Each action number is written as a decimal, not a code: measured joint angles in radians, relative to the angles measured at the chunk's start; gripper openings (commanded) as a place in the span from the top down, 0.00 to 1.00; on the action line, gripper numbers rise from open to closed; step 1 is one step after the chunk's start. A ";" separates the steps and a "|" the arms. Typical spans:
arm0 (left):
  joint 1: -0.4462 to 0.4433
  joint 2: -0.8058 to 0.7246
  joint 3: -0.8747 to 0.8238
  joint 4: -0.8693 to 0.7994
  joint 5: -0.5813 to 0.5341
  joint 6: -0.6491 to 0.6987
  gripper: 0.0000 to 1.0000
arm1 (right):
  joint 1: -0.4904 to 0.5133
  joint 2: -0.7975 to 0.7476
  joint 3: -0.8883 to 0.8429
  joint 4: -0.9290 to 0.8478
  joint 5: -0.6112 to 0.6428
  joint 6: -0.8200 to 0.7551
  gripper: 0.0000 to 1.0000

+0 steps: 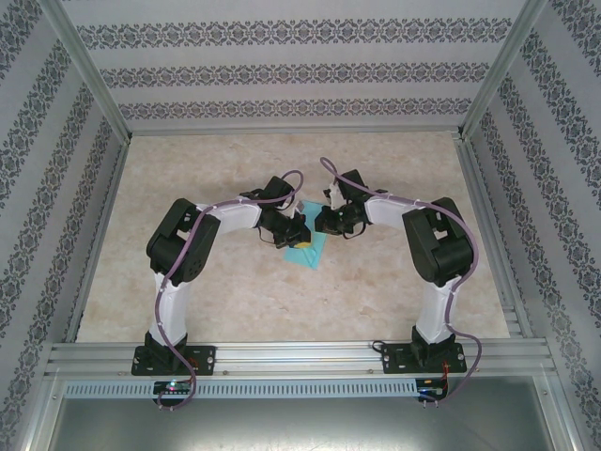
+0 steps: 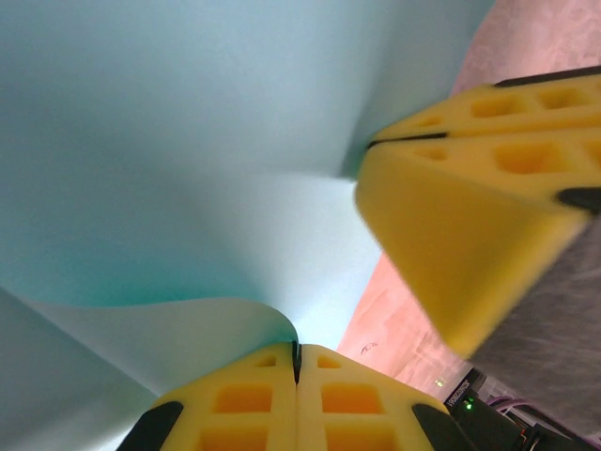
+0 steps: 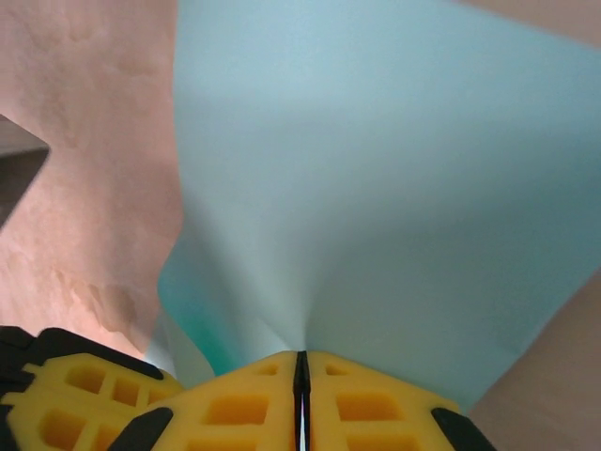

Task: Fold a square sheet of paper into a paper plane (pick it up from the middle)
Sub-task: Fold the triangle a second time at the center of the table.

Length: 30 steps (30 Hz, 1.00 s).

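The square sheet of paper hangs between the two hands over the middle of the tabletop. Whether its low corner touches the surface we cannot tell. It is thin, matte turquoise, with no sharp crease visible. Instead it bows in soft curves and puckers where it is gripped.

The left hand is pressed together on one edge, and a loose flap curls away beside it. The right hand is nearly closed on the sheet, which fans out from its tips. In the left wrist view the right hand bites the paper nearby.

We judge the main risks to be these:
- **Tearing:** with both grips so near each other, pulling apart could tear the paper.
- **Stray wrinkle:** pushing together could set an unwanted wrinkle.
- **Slipping:** the yellow fingers look blocky with square recesses, so smooth paper could slide out under a twist.

The tabletop is pale, marbled and flat.
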 measured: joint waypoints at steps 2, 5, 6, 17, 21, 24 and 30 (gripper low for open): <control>0.000 0.000 0.000 0.000 0.000 0.000 0.96 | -0.012 -0.005 0.000 0.000 0.004 -0.001 0.89; 0.000 0.000 0.000 0.000 0.000 0.000 0.96 | -0.023 -0.005 0.000 -0.010 0.010 -0.005 0.89; 0.000 0.000 0.000 0.000 0.000 0.000 0.96 | -0.025 -0.003 0.003 -0.016 0.013 -0.007 0.90; 0.000 0.005 0.031 -0.002 0.000 0.000 0.96 | -0.025 0.043 0.039 -0.049 0.022 -0.035 0.92; 0.000 0.012 0.046 -0.001 0.000 0.000 0.96 | -0.025 0.044 0.040 -0.050 0.022 -0.038 0.92; 0.000 0.023 0.049 -0.002 0.000 0.000 0.96 | -0.025 0.044 0.040 -0.050 0.022 -0.042 0.92; 0.000 0.051 0.059 -0.002 0.000 0.000 0.96 | -0.025 0.044 0.042 -0.054 0.022 -0.051 0.93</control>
